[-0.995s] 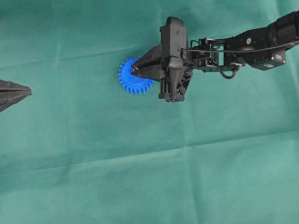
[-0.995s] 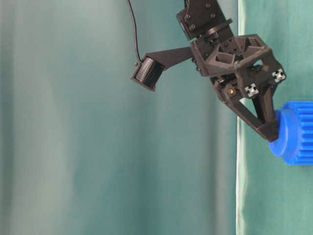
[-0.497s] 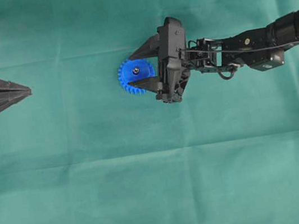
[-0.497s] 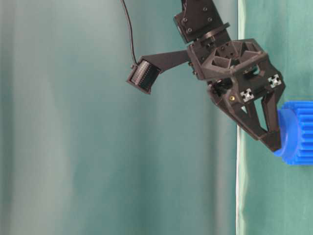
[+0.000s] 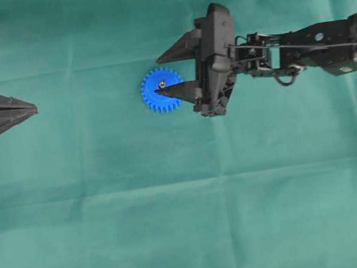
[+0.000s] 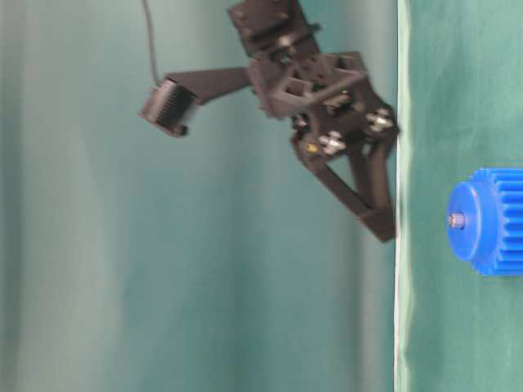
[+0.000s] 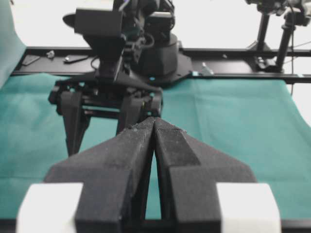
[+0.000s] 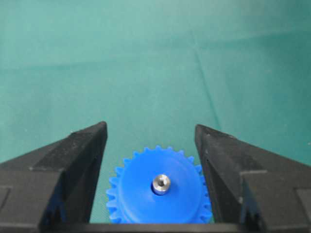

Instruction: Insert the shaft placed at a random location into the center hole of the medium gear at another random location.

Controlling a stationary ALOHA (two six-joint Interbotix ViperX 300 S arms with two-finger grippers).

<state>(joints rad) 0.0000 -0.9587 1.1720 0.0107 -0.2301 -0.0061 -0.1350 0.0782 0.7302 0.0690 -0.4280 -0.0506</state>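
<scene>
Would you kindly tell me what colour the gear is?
The gear is bright blue, which shows best in the right wrist view.

The gear [image 5: 161, 91] sits on the tabletop [image 5: 177, 209] near the middle, with the shaft [image 8: 161, 184] in its hole. The right gripper [image 5: 163, 74] hangs just right of it, the left gripper [image 5: 33, 111] far off at the left edge.

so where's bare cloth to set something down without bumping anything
The whole near half of the cloth, below the gear, is bare, as is the stretch between the gear and the shut left end effector. It is crowded around the gear, where the open right end effector hangs.
</scene>
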